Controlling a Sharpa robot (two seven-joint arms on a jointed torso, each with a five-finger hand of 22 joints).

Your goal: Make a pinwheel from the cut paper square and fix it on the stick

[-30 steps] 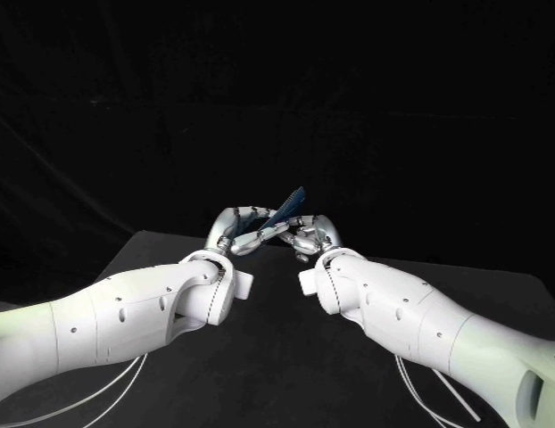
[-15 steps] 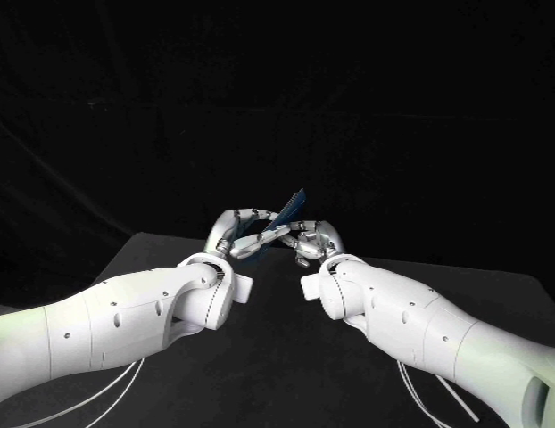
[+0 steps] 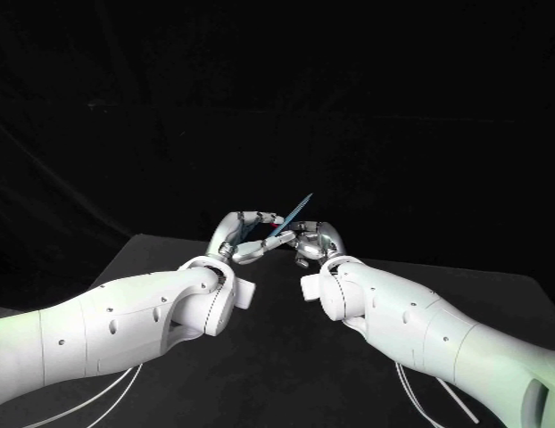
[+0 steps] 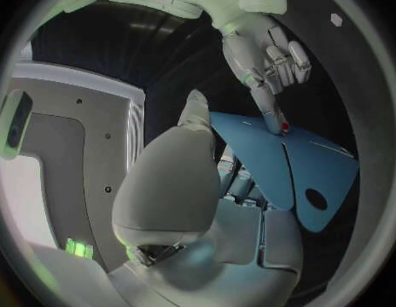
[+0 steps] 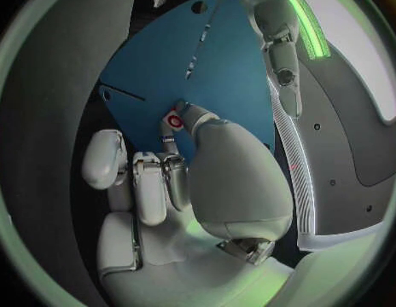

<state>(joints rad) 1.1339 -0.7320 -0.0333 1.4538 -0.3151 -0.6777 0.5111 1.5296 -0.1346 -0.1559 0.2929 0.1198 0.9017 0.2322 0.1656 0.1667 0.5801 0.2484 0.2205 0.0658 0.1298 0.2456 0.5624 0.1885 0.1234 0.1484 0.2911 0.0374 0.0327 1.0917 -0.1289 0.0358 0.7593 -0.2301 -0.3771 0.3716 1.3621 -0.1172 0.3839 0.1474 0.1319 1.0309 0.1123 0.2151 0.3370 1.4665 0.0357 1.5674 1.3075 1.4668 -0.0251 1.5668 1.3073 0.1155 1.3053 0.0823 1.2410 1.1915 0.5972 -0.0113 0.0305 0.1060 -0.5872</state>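
Blue paper square [image 3: 298, 209] stood edge-on at the centre of the head view, tilted toward the upper right and lifted above the black table [image 3: 277, 357]. Left hand [image 3: 244, 235] was part open around it, with fingers [image 4: 238, 184] under the sheet and the thumb [image 4: 194, 112] at its edge. Right hand [image 3: 314, 239], just right of the left one, held the paper. Most of its fingers were curled in, and one fingertip [image 5: 174, 121] pressed on the paper's face near a cut slit [image 4: 287, 170]. Round holes [image 4: 316, 198] marked the paper's corners. White arms [image 3: 123, 321] ran in from the lower corners.
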